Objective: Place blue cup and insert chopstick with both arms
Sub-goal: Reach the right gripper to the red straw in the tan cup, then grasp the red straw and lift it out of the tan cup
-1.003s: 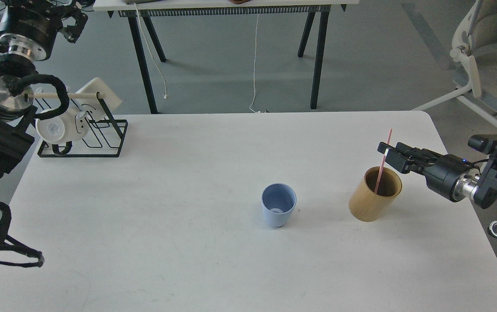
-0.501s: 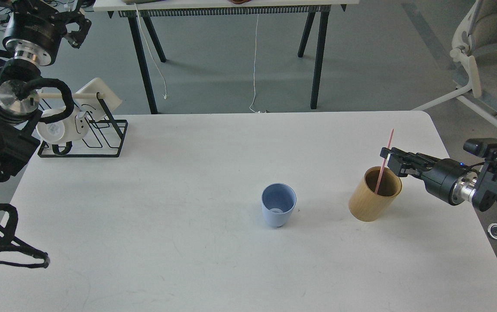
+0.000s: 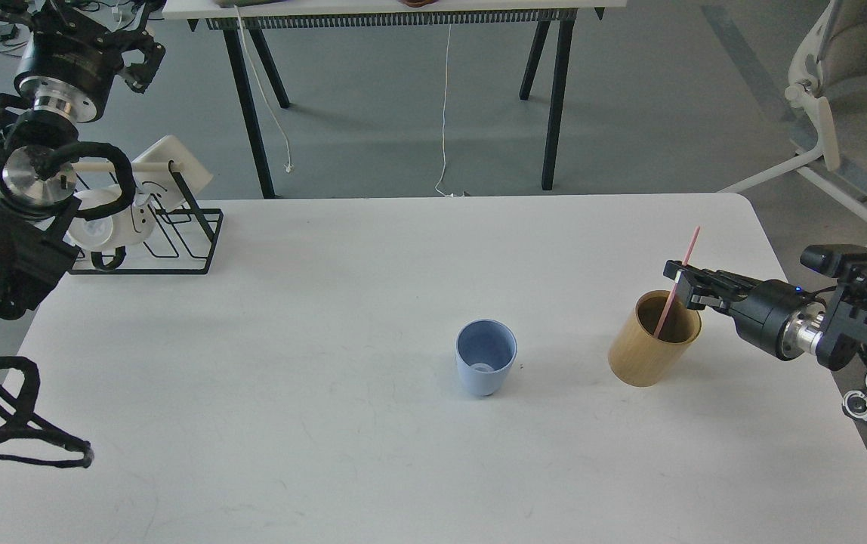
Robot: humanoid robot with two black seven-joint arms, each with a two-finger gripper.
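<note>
Head view, left to right. At far left the left gripper [image 3: 135, 57] was raised clear of the table [image 3: 328, 423], above the black rack [image 3: 169, 242] with its white mug [image 3: 97, 227]; its fingers were too dark and small to tell whether they were apart or together. It carried nothing visible, presumably parked out of the way.

The blue cup [image 3: 485, 357] stood upright and empty near mid-table, well apart from both arms, apparently already placed. To its right stood the tan holder [image 3: 654, 338], with the pink chopstick [image 3: 677, 281] rising from its mouth.

The right gripper [image 3: 681, 278] reached in horizontally just above the holder's rim, its fingers closed on the chopstick's shaft, seemingly to draw it out for transfer to the cup.

Against the earlier frames, the chopstick leaned further right, and the left arm had shifted slightly; cup and holder had not moved.
</note>
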